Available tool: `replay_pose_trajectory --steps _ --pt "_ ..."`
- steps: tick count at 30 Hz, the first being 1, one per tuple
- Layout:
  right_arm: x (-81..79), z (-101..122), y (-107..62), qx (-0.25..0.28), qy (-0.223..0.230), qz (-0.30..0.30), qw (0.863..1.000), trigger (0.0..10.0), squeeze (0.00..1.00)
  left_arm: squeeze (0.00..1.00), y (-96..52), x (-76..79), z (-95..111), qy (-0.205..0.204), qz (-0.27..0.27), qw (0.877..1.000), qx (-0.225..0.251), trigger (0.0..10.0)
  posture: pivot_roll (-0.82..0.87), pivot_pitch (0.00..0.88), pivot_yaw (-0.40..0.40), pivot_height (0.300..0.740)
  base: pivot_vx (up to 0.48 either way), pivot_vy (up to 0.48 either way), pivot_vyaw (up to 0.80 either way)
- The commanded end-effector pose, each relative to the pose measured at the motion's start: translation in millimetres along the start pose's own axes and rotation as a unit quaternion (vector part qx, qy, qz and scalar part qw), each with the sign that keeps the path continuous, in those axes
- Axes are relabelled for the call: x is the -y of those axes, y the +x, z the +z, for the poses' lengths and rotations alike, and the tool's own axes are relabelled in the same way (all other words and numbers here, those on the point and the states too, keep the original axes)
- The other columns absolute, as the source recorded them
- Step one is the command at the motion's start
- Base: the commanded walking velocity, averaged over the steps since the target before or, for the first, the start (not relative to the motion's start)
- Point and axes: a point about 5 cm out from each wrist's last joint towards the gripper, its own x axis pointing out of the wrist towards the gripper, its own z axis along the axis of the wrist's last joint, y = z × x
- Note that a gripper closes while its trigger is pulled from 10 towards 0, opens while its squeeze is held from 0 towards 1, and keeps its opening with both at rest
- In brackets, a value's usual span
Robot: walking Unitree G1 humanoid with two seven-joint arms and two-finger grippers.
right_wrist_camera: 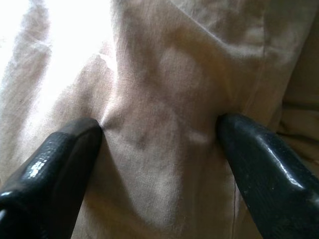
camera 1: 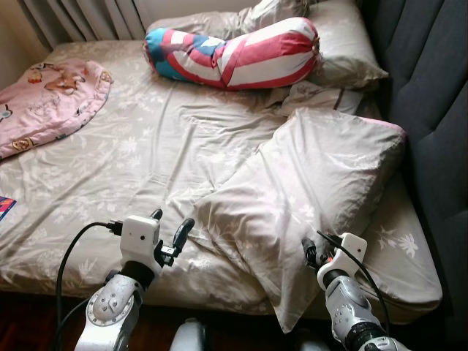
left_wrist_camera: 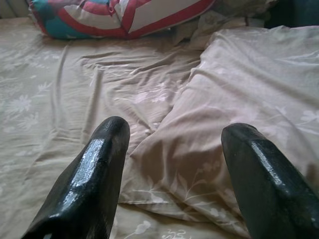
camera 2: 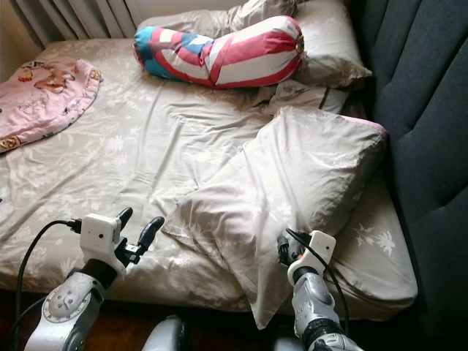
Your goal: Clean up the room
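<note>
A large beige floral pillow (camera 1: 314, 190) lies askew on the wrinkled beige bedsheet (camera 1: 146, 153), near the dark padded headboard (camera 1: 431, 110). The right gripper (right_wrist_camera: 159, 129), 2 fingers spread, presses into its fabric; the left gripper (left_wrist_camera: 172, 149) hovers open before its corner.

One bed (camera 1: 146, 157) is covered by one beige floral sheet. On it lie three beige pillows: one large pillow (camera 1: 314, 183) askew at the near side, one flattened pillow (camera 1: 322, 96) beyond it, and one plump pillow (camera 1: 344, 51) at the head. There is one striped bolster (camera 1: 234, 51) in red, white and turquoise, and one pink cartoon-print blanket (camera 1: 51, 102). One dark padded headboard (camera 1: 431, 110) stands along the right. Two claws are counted: one left claw (camera 1: 170, 232) and one right claw (camera 1: 313, 248), with two black fingers (left_wrist_camera: 92, 174) each.
</note>
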Motion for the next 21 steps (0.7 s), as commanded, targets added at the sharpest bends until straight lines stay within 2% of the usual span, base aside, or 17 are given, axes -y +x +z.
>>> replay_pose_trajectory --steps 1,3,5,6,10,14,15,16,17,21 --pt "-2.7 -12.0 -1.7 -0.032 0.001 0.004 0.999 10.0 0.00 0.00 -5.7 -2.2 3.0 -0.001 0.002 1.000 -0.002 10.0 0.07 0.204 0.083 0.660 0.000 0.000 0.00" --pt "-3.7 -15.4 -2.0 -0.045 0.001 0.005 0.999 10.0 0.00 0.00 -7.0 -1.9 4.2 -0.002 0.001 1.000 -0.003 10.0 0.07 0.206 0.084 0.660 0.000 0.000 0.00" --pt "-10.3 -23.1 -3.2 -0.068 0.003 0.032 0.997 10.0 0.00 0.00 -7.8 -0.2 5.3 -0.004 -0.003 1.000 -0.007 10.0 0.08 0.207 0.083 0.660 0.000 0.000 0.00" --pt "-14.4 -30.5 -5.1 -0.086 -0.024 0.051 0.995 10.0 0.00 0.00 -9.3 1.2 6.5 -0.006 -0.005 1.000 -0.009 10.0 0.08 0.212 0.084 0.660 0.000 0.000 0.00" --pt "-16.6 -38.2 -7.8 -0.097 -0.046 0.058 0.993 10.0 0.00 0.00 -12.8 1.7 8.1 -0.004 -0.005 1.000 -0.014 10.0 0.09 0.221 0.084 0.660 0.000 0.000 0.00" --pt "-19.0 -44.3 -9.9 -0.104 -0.039 0.061 0.992 10.0 0.00 0.00 -17.2 1.2 9.3 -0.003 -0.004 1.000 -0.020 10.0 0.10 0.233 0.089 0.660 0.000 0.000 0.00" --pt "-20.1 -46.3 -10.5 -0.108 -0.045 0.063 0.991 4.9 0.00 0.00 -17.9 1.1 9.7 -0.003 -0.004 1.000 -0.021 10.0 0.10 0.235 0.090 0.660 0.000 0.000 0.00" --pt "-20.1 -46.3 -10.5 -0.108 -0.045 0.063 0.991 4.9 0.00 0.00 -17.9 1.1 9.7 -0.003 -0.004 1.000 -0.021 10.0 0.10 0.235 0.090 0.660 0.000 0.000 0.00" --pt "-20.5 -47.2 -10.8 -0.109 -0.048 0.063 0.991 0.0 0.00 0.00 -18.2 1.1 10.0 -0.003 -0.004 1.000 -0.022 10.0 0.10 0.239 0.090 0.660 0.000 0.000 0.00" --pt "-25.1 -49.4 -11.1 -0.113 -0.055 0.071 0.989 0.0 0.00 0.00 -18.4 0.9 11.0 -0.001 -0.004 1.000 -0.025 10.0 0.10 0.244 0.090 0.660 0.000 0.000 0.00"
